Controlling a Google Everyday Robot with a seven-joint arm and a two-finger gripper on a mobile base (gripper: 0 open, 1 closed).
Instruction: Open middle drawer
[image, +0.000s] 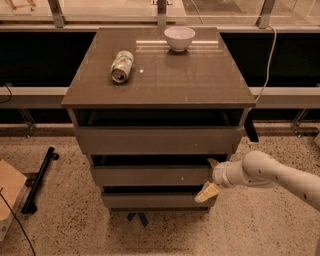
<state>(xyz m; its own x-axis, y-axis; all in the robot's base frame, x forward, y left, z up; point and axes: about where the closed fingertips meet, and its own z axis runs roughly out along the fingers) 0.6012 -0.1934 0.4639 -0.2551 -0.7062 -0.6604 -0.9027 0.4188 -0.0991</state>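
Note:
The middle drawer (150, 176) is the second of three grey-brown fronts on the cabinet; it stands flush, with a dark gap above it. The taller top drawer front (157, 140) is above and the small bottom drawer front (152, 201) below. My gripper (210, 177) reaches in from the right on a white arm, at the right end of the middle drawer front. One cream finger (214, 162) lies at the drawer's top edge and the other (206, 192) below its bottom edge, so the jaws are spread across the panel's height.
On the cabinet top (200, 80) lie a tipped drink can (122, 66) and a white bowl (179, 38). A black bar (39, 179) and a cardboard box (9, 192) lie on the speckled floor at the left. A cable (270, 50) hangs at the right.

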